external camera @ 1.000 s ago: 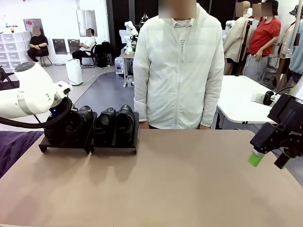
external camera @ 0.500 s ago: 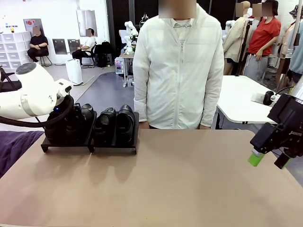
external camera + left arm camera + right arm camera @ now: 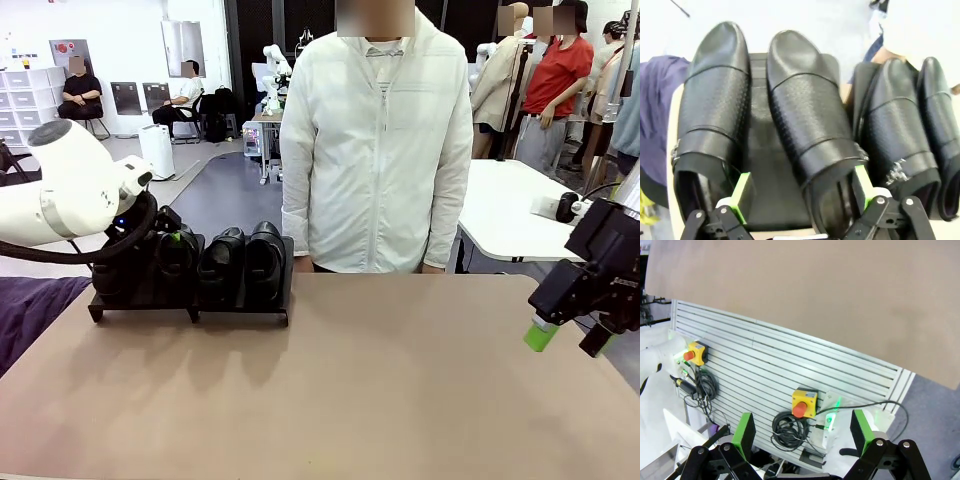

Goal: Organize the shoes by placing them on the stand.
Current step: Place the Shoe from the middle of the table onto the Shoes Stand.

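Note:
Four black shoes stand on the stand at the table's far left. Two shoes fill its right panel. On the left panel one shoe shows beside my left arm, which covers the other. In the left wrist view the shoes lie side by side, toes away, on the stand. My left gripper is open, its fingers on either side of the heel of the second shoe, next to the outermost shoe. My right gripper hangs open and empty past the table's right edge.
A person in a white jacket stands at the far side, just right of the stand. Purple cloth lies left of the table. Below the table edge is a slatted panel with yellow stop buttons and cables. The brown tabletop spreads wide.
My left gripper has gone from shut to open, letting go of the shoe on the stand's left panel, and the arm has risen slightly. The right arm has not moved.

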